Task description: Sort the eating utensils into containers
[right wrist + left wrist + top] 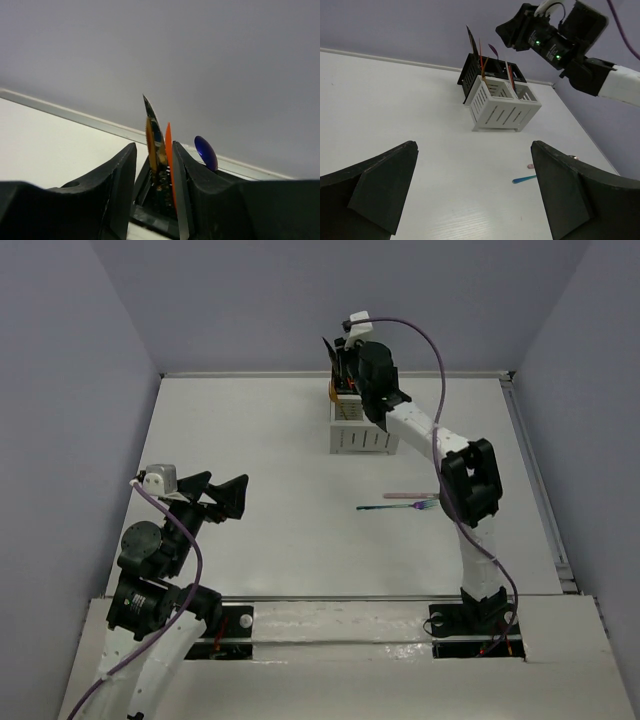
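Top external: my right gripper (350,380) hangs over the containers (362,435), and the pink piece (405,495) and fork (395,506) lie in front of it, long axes crosswise, nearer it than my wide-spread left gripper (212,490). Left wrist: the fork (525,179) sits ahead-right. Right wrist: the fingers are partly open with nothing between them, and a knife (150,135) stands beyond them.
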Available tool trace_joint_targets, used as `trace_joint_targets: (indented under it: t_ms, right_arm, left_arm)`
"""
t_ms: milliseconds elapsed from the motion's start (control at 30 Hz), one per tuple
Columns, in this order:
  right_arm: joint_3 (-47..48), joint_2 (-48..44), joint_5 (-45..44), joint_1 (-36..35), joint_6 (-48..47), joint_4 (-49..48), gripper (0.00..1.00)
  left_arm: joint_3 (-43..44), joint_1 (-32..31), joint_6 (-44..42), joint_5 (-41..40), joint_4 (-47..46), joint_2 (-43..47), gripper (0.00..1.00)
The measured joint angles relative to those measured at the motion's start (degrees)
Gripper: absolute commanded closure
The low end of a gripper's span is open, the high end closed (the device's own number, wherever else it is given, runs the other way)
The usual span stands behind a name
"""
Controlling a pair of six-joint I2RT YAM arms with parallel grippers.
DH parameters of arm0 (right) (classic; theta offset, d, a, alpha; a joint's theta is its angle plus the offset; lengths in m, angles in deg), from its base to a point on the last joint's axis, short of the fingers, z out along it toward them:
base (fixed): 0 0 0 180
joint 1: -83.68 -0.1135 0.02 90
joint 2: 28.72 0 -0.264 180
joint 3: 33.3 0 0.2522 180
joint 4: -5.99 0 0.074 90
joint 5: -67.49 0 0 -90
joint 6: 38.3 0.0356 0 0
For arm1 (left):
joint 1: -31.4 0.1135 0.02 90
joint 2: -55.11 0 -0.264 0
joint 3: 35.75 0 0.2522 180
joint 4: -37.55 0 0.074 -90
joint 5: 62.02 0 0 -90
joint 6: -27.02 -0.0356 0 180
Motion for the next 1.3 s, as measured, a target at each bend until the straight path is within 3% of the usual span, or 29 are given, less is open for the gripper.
trace_joint_targets:
  t_ms: [333, 500, 633, 700, 867, 1300]
  right_arm:
    - [-29.09, -29.68, 0.15, 0.0, 17.25, -1.33, 0.58]
    - [-47.43, -42.71, -4.09, 0.0, 25.92, 4.0, 0.63]
    - [-59.08, -50.82, -7.85, 0.0, 33.77, 13.9, 0.64]
    - [-61.75, -52.89, -8.7, 0.13, 36.63, 18.69, 0.62]
    - [-70.6, -60.37, -9.42, 0.22, 44.48, 26.58, 0.4]
    - [-76.41, -56.72, -8.94, 0.22, 54.64, 31.08, 0.4]
  left_arm:
    - [0.0, 0.2, 0.0, 0.02, -0.09, 1.29, 0.01]
    - [0.0, -0.33, 0.0, -0.02, 0.0, 2.12, 0.01]
    - [0.0, -1.05, 0.0, 0.0, -0.02, 2.91, 0.01]
    - [0.0, -1.36, 0.0, 0.0, 0.0, 3.08, 0.01]
    - [0.0, -1.42, 0.02, -0.02, 0.04, 3.39, 0.01]
    - [0.0, -1.42, 0.02, -0.02, 0.07, 4.13, 0.01]
